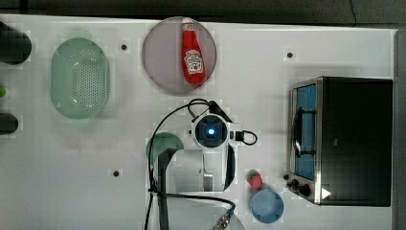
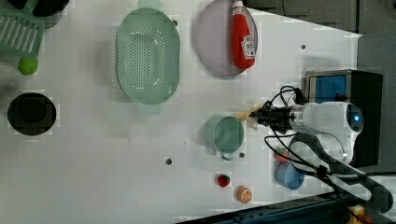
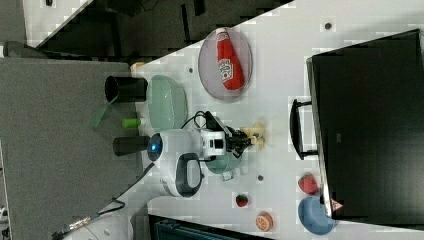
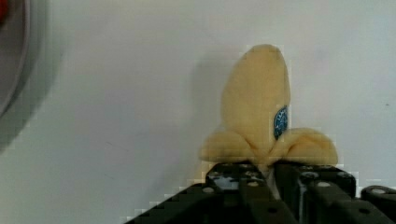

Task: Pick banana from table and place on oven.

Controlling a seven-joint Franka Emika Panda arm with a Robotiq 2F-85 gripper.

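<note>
The pale yellow banana [image 4: 259, 107] lies on the white table [image 1: 72, 167], a small blue sticker on its side and peel flaps spread near the fingers. My gripper [image 4: 268, 175] is down at the table with its black fingers pressed against the banana's lower end. In the left view the banana [image 2: 245, 114] pokes out from the gripper [image 2: 261, 115] beside a green cup. The right view shows the banana [image 3: 256, 132] just ahead of the gripper [image 3: 245, 139]. In the top view my wrist [image 1: 210, 132] covers the fruit. The oven [image 1: 356, 139] stands at the top view's right, its black top bare.
A red ketchup bottle [image 1: 193, 52] lies on a grey plate [image 1: 158, 52]. A green colander [image 1: 80, 78] sits at the top view's left. The green cup [image 2: 226, 134] is beside the gripper. A blue bowl [image 1: 267, 206] and a strawberry [image 1: 254, 179] sit near the oven's knobs.
</note>
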